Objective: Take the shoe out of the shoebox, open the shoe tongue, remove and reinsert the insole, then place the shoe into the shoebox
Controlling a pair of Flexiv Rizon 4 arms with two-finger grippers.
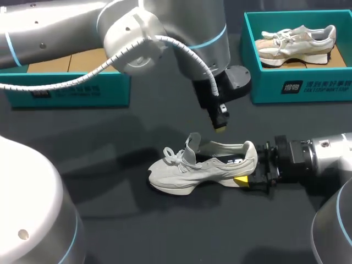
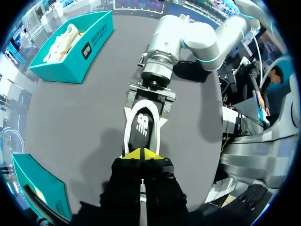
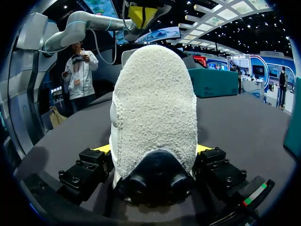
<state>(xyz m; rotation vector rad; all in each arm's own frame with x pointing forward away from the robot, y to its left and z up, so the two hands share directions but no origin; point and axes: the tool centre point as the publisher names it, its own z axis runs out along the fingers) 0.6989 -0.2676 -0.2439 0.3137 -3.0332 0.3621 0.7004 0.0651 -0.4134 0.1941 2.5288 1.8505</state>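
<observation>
Right gripper clamped on the heel of the grey shoe, one finger each side. Shoe sits upright on the table, toe pointing away from that gripper, tongue raised. Left gripper hovers just above the shoe opening, tips pressed together, holding nothing. Shoebox well apart at back right, second shoe inside.

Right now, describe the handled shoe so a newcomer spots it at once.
Look at the middle of the dark table. The pale grey knit sneaker stands there, heel clamped in the right gripper; the cream sneaker lies inside the teal cardboard shoebox.
</observation>
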